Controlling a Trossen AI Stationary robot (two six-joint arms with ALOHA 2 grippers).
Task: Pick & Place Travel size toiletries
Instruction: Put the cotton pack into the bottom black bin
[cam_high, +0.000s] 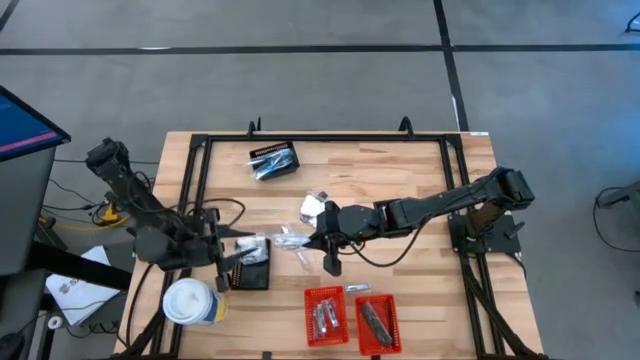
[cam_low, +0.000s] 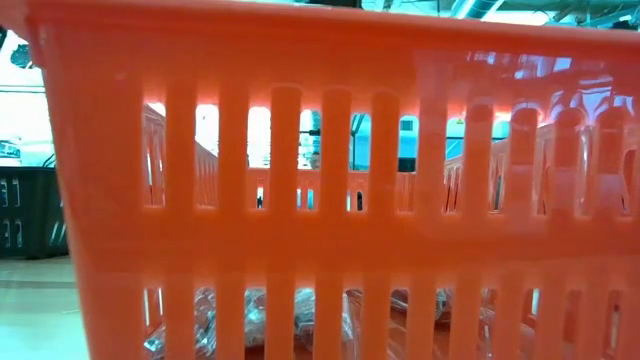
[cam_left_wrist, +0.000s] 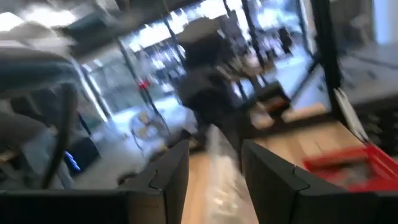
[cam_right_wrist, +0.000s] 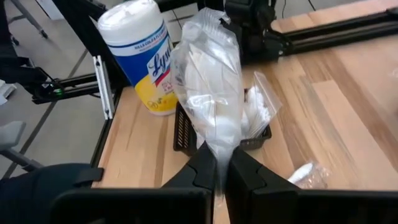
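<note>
Wooden table (cam_high: 420, 180) | clear-wrapped packet (cam_right_wrist: 208, 93) – long axis between both claws | right claw (cam_right_wrist: 217, 163) – grasping an end, left claw (cam_left_wrist: 214, 163) – part open around the other

A white wipes canister (cam_high: 190, 301) with a blue and yellow label stands at the wooden table's (cam_high: 420, 170) near-left corner. Just beside it sits a black slotted basket (cam_high: 251, 272); another black basket (cam_high: 275, 160) lies well beyond. Two red baskets (cam_high: 351, 319) stand side by side to the canister's right.

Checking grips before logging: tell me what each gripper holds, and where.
The right gripper pinches one end of a clear-wrapped packet; the left is part open around the other end, not yet holding it.
</note>
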